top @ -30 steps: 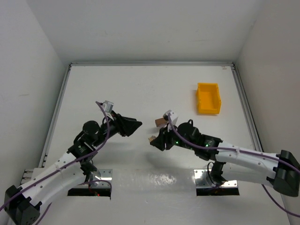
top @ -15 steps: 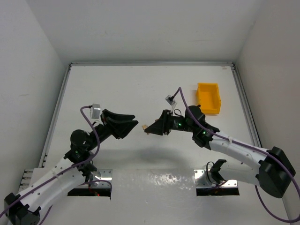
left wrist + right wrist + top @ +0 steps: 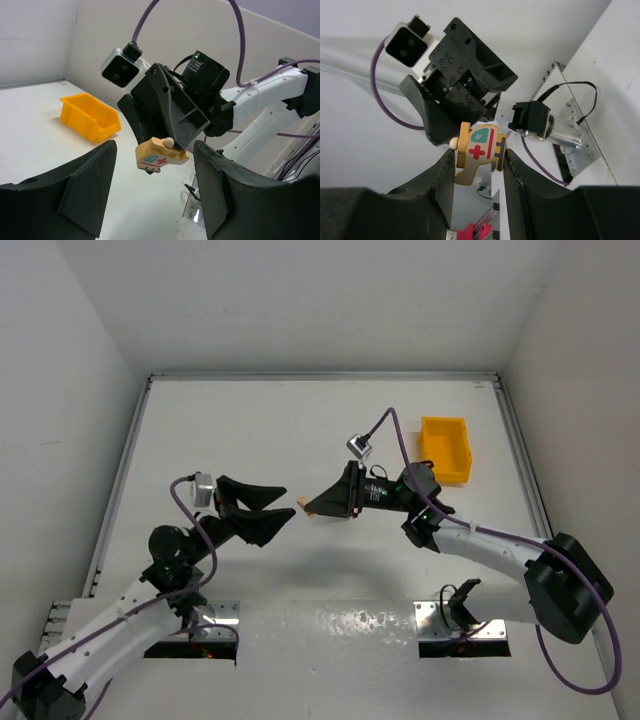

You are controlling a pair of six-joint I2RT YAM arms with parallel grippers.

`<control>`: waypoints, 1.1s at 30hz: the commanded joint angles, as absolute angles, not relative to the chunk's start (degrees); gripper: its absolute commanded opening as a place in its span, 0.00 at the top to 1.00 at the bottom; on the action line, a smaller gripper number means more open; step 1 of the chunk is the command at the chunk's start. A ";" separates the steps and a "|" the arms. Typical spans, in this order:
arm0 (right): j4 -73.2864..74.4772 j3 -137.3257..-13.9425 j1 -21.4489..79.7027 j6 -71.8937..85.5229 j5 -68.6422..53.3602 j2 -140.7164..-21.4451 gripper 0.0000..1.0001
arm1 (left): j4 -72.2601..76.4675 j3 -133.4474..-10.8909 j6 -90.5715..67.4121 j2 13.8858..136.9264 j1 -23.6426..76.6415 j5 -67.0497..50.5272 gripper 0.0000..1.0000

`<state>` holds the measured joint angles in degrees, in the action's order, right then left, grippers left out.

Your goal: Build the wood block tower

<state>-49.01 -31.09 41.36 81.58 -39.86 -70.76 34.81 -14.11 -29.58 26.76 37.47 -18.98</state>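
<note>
My right gripper [image 3: 314, 508] is shut on a small pale tan wooden block [image 3: 302, 505] shaped like a helicopter, with a red cross, a teal window and a round peg. It holds the block in the air above the table's middle. In the right wrist view the block [image 3: 480, 150] is pinched between both fingers [image 3: 432, 192]. My left gripper [image 3: 290, 506] is open and faces the block, which sits just in front of its fingertips without touching them, as the left wrist view [image 3: 159, 155] shows. No stacked tower or other wooden blocks show in any view.
A yellow plastic bin [image 3: 445, 450] stands on the white table at the back right, and it also shows in the left wrist view [image 3: 90, 117]. White walls close in the table on three sides. The arms' metal base plates [image 3: 460, 625] lie at the near edge.
My right gripper has risen and swung left with the block in it. My left gripper has lifted, turned to face it and spread its jaws wider.
</note>
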 commanded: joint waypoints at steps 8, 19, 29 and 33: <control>-61.78 -34.10 40.34 90.08 -43.15 -71.19 0.72 | 44.38 -16.08 -26.63 32.78 37.97 -24.78 0.39; -66.71 -32.26 39.99 93.25 -45.00 -73.04 0.75 | 47.46 -16.79 -28.12 34.89 37.97 -31.81 0.53; -70.66 -28.13 39.99 95.54 -45.09 -74.35 0.74 | 47.63 -16.78 -27.69 34.62 38.32 -32.25 0.63; -71.80 -27.86 39.99 95.98 -45.18 -75.06 0.74 | 49.22 -17.40 -27.95 36.91 38.41 -33.75 0.69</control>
